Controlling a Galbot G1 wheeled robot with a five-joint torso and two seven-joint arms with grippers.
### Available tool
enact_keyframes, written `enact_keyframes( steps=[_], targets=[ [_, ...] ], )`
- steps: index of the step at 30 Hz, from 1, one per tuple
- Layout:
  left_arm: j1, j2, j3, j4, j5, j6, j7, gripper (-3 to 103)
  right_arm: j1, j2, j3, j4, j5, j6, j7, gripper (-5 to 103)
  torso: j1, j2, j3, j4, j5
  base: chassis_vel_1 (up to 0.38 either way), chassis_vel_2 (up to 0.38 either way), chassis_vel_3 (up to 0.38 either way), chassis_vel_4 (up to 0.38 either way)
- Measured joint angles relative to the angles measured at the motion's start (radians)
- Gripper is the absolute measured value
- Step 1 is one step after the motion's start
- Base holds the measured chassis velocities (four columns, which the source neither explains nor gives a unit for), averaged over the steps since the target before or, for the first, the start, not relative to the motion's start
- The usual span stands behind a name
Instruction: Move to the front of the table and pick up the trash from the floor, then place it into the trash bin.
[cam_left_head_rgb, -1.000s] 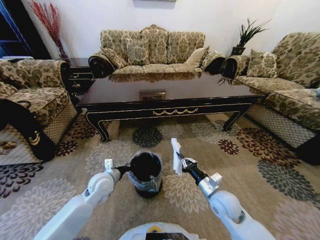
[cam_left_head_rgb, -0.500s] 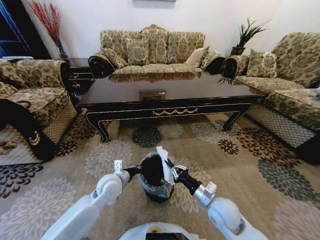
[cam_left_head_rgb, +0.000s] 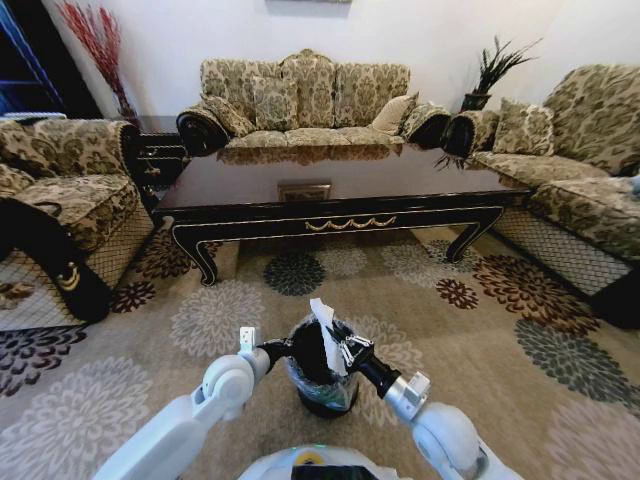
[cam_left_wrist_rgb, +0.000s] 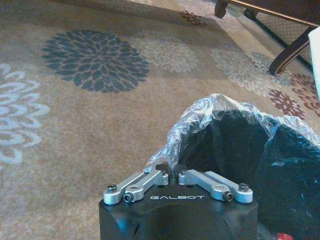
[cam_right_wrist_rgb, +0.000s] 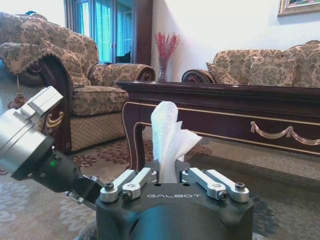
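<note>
The trash bin (cam_left_head_rgb: 322, 388), black with a crinkled clear liner (cam_left_wrist_rgb: 226, 107), stands on the floor (cam_left_head_rgb: 520, 330) just in front of me. My left gripper (cam_left_head_rgb: 284, 349) is shut on the left edge of its rim, its fingertips (cam_left_wrist_rgb: 169, 168) pinching the liner. My right gripper (cam_left_head_rgb: 337, 351) hangs over the bin's mouth, opening on a piece of trash, a crumpled white paper (cam_left_head_rgb: 323, 322) that sticks up between its fingers (cam_right_wrist_rgb: 167, 134). Something red (cam_left_wrist_rgb: 285, 236) shows deep inside the bin. The dark glossy table (cam_left_head_rgb: 340, 195) stands beyond the bin.
Patterned sofas ring the table: one at the back (cam_left_head_rgb: 305, 100), one on the left (cam_left_head_rgb: 70, 200), one on the right (cam_left_head_rgb: 585, 160). A dark side table (cam_left_head_rgb: 160, 150) sits in the back left corner. Open carpet lies between the bin and the table.
My right gripper has swung left with the white paper, from beside the bin to over its mouth. The bin and my left gripper on its rim have shifted closer to me and rightward.
</note>
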Motion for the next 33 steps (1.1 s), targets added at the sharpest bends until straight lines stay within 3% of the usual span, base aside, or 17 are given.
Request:
enact_keyframes(
  steps=[8,11,15,17,18,23,27,30,32,33],
  targets=[
    [0.001,0.01,-0.02,-0.004,-0.007,-0.002,0.0,4,0.007,0.011,0.001,-0.004,0.017,-0.012,0.005,50,0.0,0.0,0.0,0.0,0.0001,0.0,0.0,0.0,0.0],
    [0.001,0.012,-0.021,-0.01,-0.012,-0.002,0.001,4,0.005,0.019,0.002,-0.01,0.015,-0.012,0.004,55,0.0,0.0,0.0,0.0,0.0001,0.0,0.0,0.0,0.0],
    [0.001,0.01,-0.017,-0.012,-0.012,-0.002,0.001,4,0.006,0.027,-0.001,-0.013,0.017,-0.013,0.009,77,0.0,0.0,0.0,0.0,0.0,0.0,0.0,0.0,0.0],
    [0.001,0.009,-0.016,-0.012,-0.011,-0.002,0.001,4,0.006,0.027,-0.001,-0.012,0.02,-0.014,0.01,77,0.0,0.0,0.0,0.0,0.0,0.0,0.0,0.0,0.0],
    [0.002,0.009,-0.015,-0.012,-0.008,-0.002,0.0,4,0.002,0.027,-0.001,-0.008,0.039,-0.02,0.013,88,0.0,0.0,0.0,0.0,0.0001,0.0,0.0,0.0,0.0],
    [0.005,0.01,-0.018,-0.012,-0.006,-0.002,0.0,4,-0.003,0.038,0.001,-0.005,0.026,-0.023,0.026,99,0.0,0.0,0.0,0.0001,0.0001,0.0,0.0,0.0,0.0],
    [0.006,0.012,-0.022,-0.009,-0.005,-0.002,0.001,4,-0.023,0.046,-0.001,0.024,0.132,-0.045,0.023,100,0.0,0.0,0.0,-0.0001,0.0,0.0,0.0,0.0,0.0],
    [0.008,0.01,-0.026,-0.005,-0.004,-0.002,0.001,4,-0.036,0.045,0.024,0.039,0.075,-0.035,-0.039,100,0.0,0.0,0.0,0.0002,0.0001,0.0,0.0,0.0,0.0],
    [0.011,0.008,-0.03,-0.001,0.0,-0.002,0.001,4,-0.066,0.035,0.066,0.047,-0.087,-0.008,-0.123,100,0.0,0.0,0.0,0.0,-0.0001,0.0,0.0,0.0,0.0],
    [0.011,0.008,-0.031,-0.001,0.001,-0.002,0.001,4,-0.074,0.033,0.07,0.047,-0.102,0.001,-0.134,100,0.0,0.0,0.0,-0.0001,0.0,0.0,0.0,0.0,0.0]
  ],
)
